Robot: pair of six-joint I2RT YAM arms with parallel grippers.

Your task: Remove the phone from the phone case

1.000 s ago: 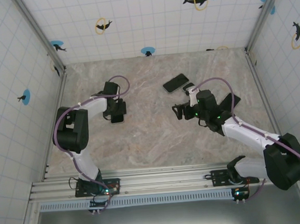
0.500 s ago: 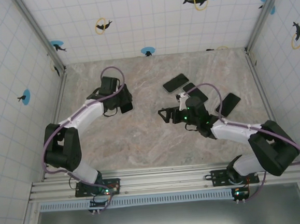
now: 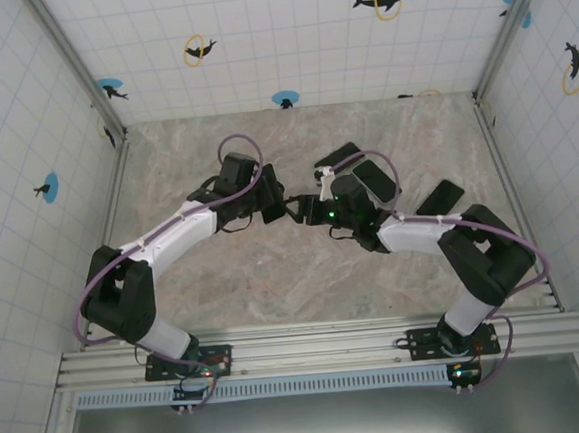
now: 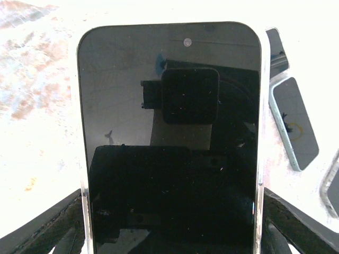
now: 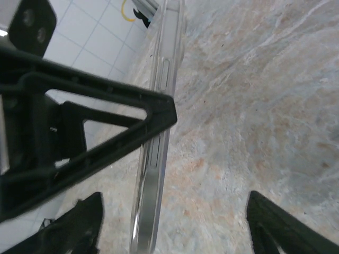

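Phone (image 4: 169,143), dark screen up, seated in a clear phone case (image 5: 164,79) with the rim wrapped round every edge. Held off the table (image 3: 274,278) at the centre of the top view, clamped across its long sides by the left gripper (image 3: 270,204). Right gripper (image 5: 172,211) just beside it, fingers spread apart on either side of the case's thin edge, gripping nothing. Spare phones (image 3: 342,158) flat on the marble in the upper right.

Risks, as judged from here:
- Squeezing case and phone together, so nothing parts.
- Pulling hard against a side grip on slick plastic and tugging the whole thing free to drop on the table.
- Closing off-centre on the narrow edge and twisting it askew.
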